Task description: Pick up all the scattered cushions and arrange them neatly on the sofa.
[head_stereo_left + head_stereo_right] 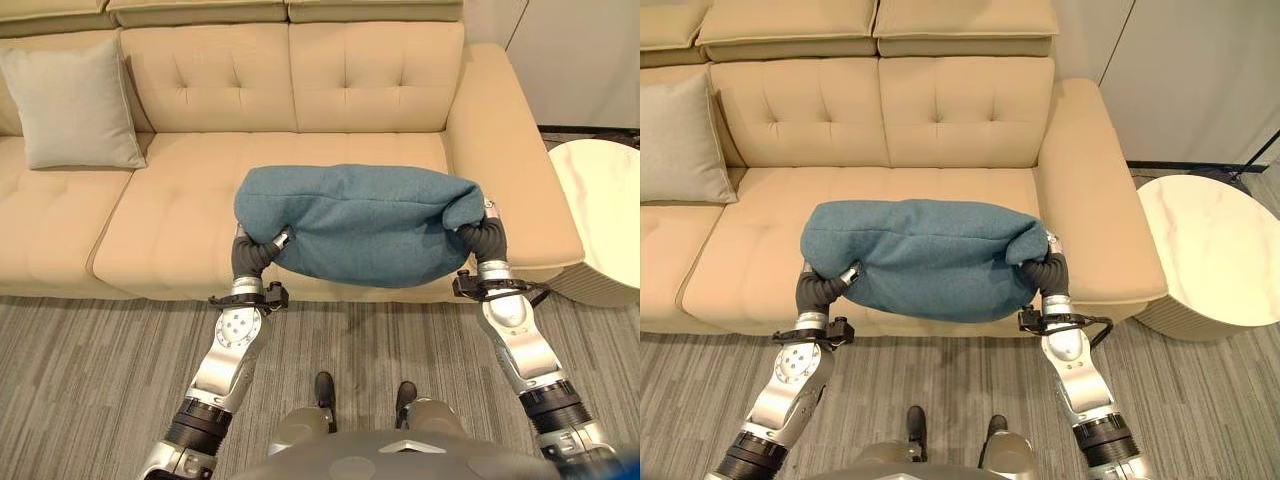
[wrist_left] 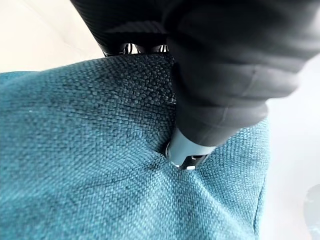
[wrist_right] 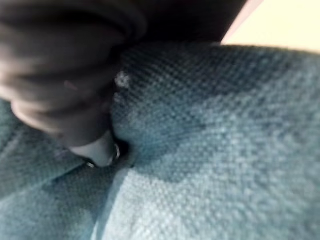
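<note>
- Left eye: I've got the teal cushion [image 1: 365, 222] up between both hands, hanging over the front edge of the sofa [image 1: 330, 80] seat. My left hand [image 1: 258, 253] clamps its left end, thumb curled onto the fabric. My right hand [image 1: 484, 236] clamps the right end, beside the armrest.
- Right eye: same hold. A grey cushion [image 1: 678, 140] leans upright against the backrest at the far left, well apart from mine. A round white table [image 1: 1212, 255] stands just past the armrest.
- Left wrist: my thumb digs into the teal weave, denting it.
- Right wrist: a fingertip presses into the teal cloth, puckering it; grip closed on the cushion.
</note>
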